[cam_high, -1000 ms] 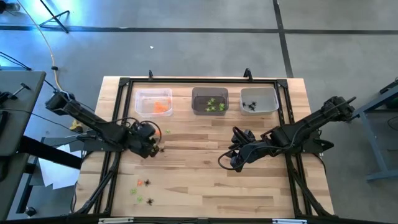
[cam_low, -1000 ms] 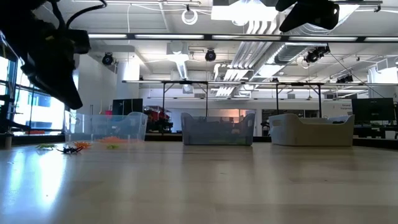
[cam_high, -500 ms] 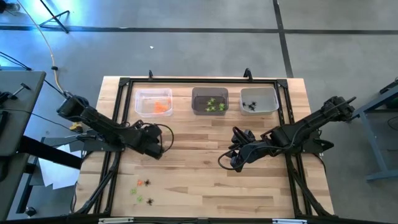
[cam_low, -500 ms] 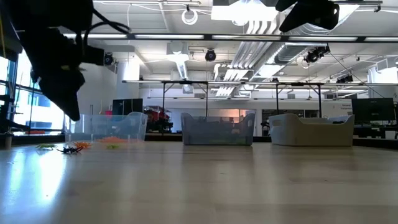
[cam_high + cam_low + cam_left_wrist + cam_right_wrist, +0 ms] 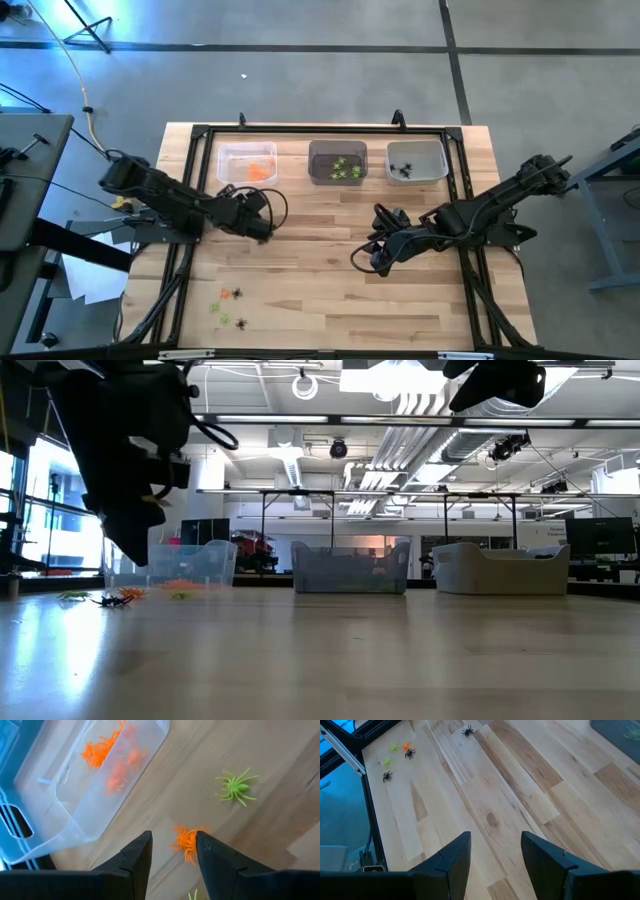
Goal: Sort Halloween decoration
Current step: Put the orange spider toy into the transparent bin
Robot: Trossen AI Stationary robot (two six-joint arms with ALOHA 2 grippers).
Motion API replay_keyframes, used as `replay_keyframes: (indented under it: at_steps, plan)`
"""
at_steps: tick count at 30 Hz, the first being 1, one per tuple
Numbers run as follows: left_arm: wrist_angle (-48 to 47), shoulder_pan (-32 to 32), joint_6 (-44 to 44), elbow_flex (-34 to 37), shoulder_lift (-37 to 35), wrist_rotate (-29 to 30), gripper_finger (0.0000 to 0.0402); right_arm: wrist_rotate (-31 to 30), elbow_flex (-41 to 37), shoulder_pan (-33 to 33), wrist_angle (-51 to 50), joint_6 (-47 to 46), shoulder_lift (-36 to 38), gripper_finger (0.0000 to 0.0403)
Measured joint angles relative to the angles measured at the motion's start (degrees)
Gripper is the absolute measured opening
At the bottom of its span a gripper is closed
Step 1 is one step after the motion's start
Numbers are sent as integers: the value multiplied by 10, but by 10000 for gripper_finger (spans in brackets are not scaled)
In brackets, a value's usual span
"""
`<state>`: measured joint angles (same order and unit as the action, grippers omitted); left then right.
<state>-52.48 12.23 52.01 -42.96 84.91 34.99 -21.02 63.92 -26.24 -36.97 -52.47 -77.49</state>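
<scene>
My left gripper [image 5: 265, 230] [image 5: 172, 836] is open, just near of the clear bin [image 5: 246, 164] [image 5: 95, 775] that holds orange trinkets. In the left wrist view an orange trinket [image 5: 185, 842] shows on the wood between my fingertips, close to one finger. A lime-green spider [image 5: 236, 786] lies a little farther off. Near the table's near-left corner lies a cluster of orange, green and black trinkets [image 5: 230, 306] [image 5: 397, 757]. One black spider [image 5: 468, 730] lies alone. My right gripper [image 5: 368, 258] [image 5: 495, 850] is open above bare wood right of the middle.
Three bins stand in a row along the far edge: the clear one, a grey one [image 5: 337, 162] with green trinkets, and a white one [image 5: 416, 161] with black spiders. A black frame [image 5: 200, 130] runs around the table. Bare wood lies between the arms.
My left gripper has moved a little toward the far edge, nearer the clear bin with the orange trinkets. My right arm has kept still.
</scene>
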Motion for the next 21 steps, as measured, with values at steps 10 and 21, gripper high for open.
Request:
replay_keyframes:
  at_steps: [10,21]
  plan:
    - [16,-27,-17,0,27,-14,139,0,0,0,0,0,0,171]
    - [18,-29,-22,0,27,-14,192,0,0,0,0,0,0,171]
